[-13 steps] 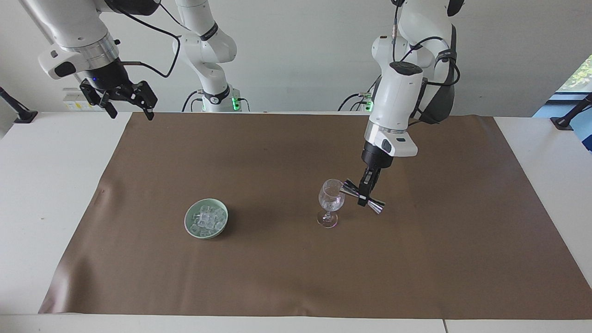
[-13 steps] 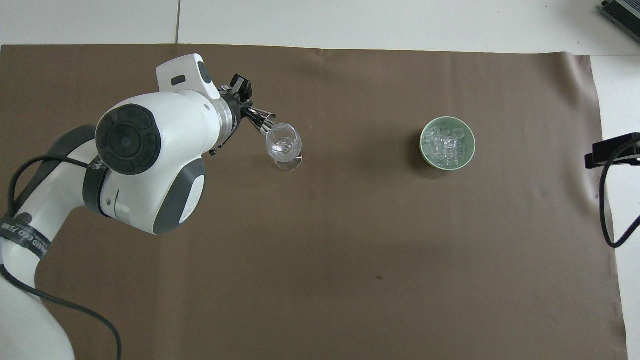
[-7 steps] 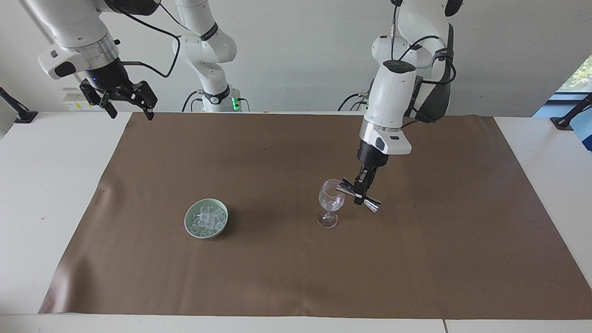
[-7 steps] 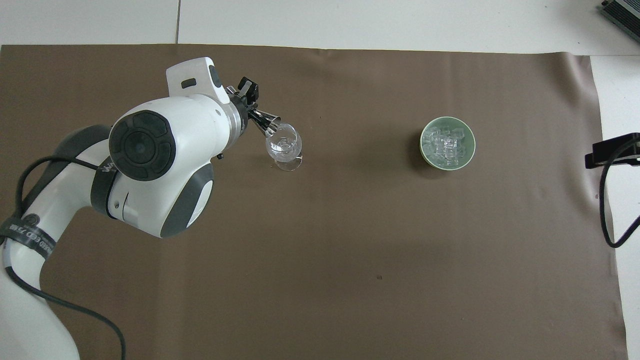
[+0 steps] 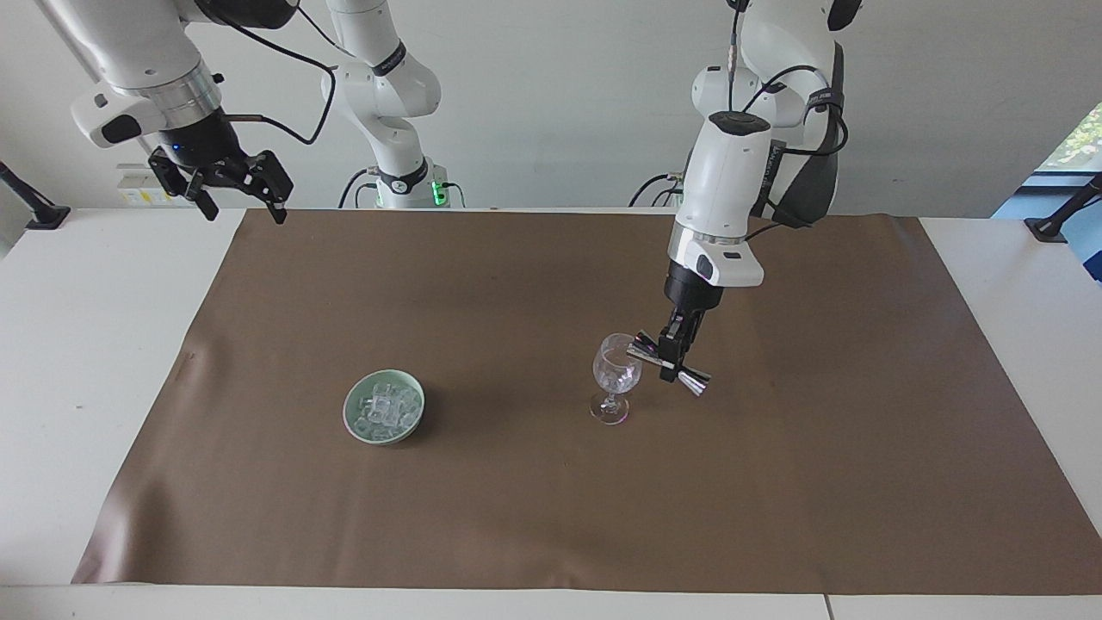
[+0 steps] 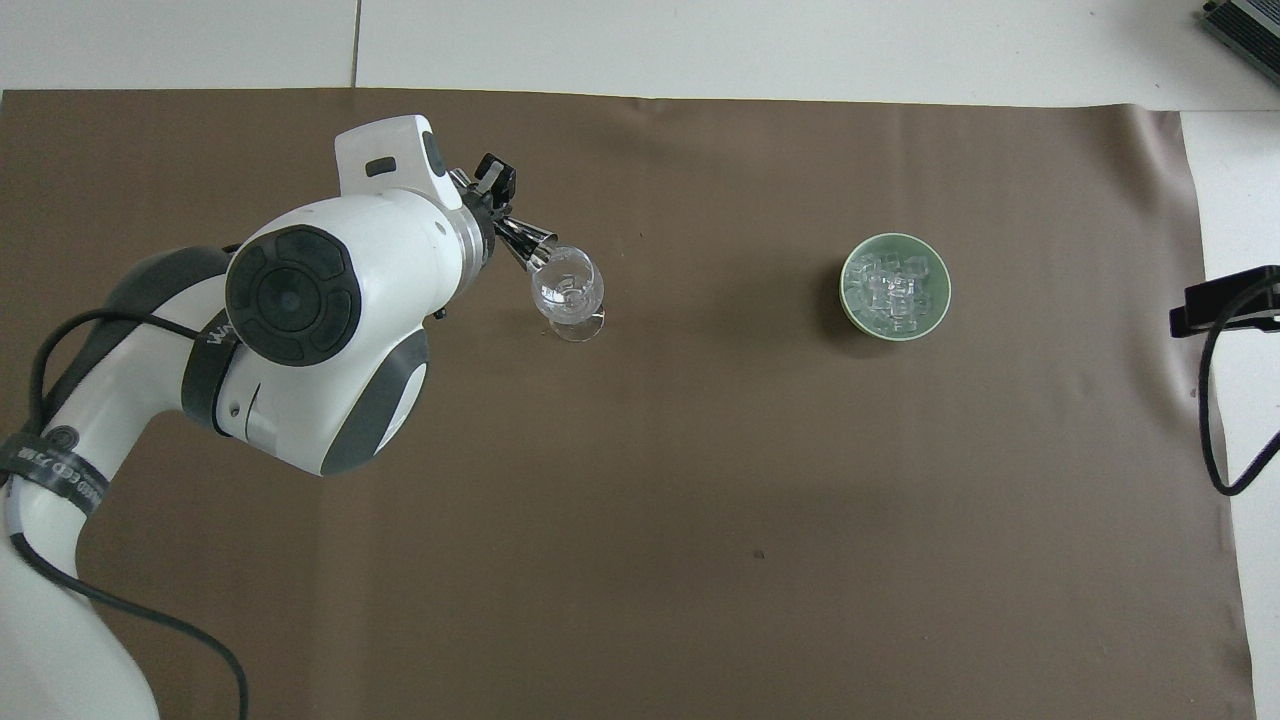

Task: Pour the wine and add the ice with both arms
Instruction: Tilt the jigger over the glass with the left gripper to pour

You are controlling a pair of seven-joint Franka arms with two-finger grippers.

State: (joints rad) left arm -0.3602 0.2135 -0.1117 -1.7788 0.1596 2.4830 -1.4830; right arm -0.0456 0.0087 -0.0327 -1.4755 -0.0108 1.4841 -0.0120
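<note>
A clear stemmed wine glass point(image 5: 616, 377) point(image 6: 569, 292) stands on the brown mat, with something clear in its bowl. My left gripper point(image 5: 672, 357) point(image 6: 490, 205) is shut on a silver double-ended jigger point(image 5: 669, 362) point(image 6: 524, 243), held tilted with one end at the glass's rim. The ice point(image 5: 384, 408) point(image 6: 893, 289) lies as a pile of clear cubes in a pale green bowl point(image 5: 355, 428) point(image 6: 850, 305) toward the right arm's end. My right gripper point(image 5: 239, 183) hangs open and empty in the air by the mat's corner nearest the robots; it waits and is at the edge of the overhead view.
The brown mat point(image 5: 516, 517) point(image 6: 700, 500) covers most of the white table point(image 5: 69, 362). Black clamps stand at the table's ends point(image 5: 34, 211) point(image 5: 1055, 222). My right gripper and its black cable hang at the right arm's end of the table.
My left arm has barely moved. The right arm has not moved.
</note>
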